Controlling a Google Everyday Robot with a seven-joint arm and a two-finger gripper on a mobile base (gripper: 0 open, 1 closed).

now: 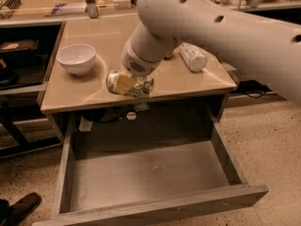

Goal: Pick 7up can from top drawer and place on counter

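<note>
The 7up can, silvery with green marks, lies sideways in my gripper, just above the front edge of the beige counter. The gripper is shut on the can, and a tan finger pad crosses its side. My thick white arm comes in from the upper right. Below, the grey top drawer stands pulled out, and nothing lies on its floor.
A white bowl sits on the counter's left part. A clear plastic bottle lies on the counter's right part, partly behind my arm. A dark shoe shows at the lower left on the speckled floor.
</note>
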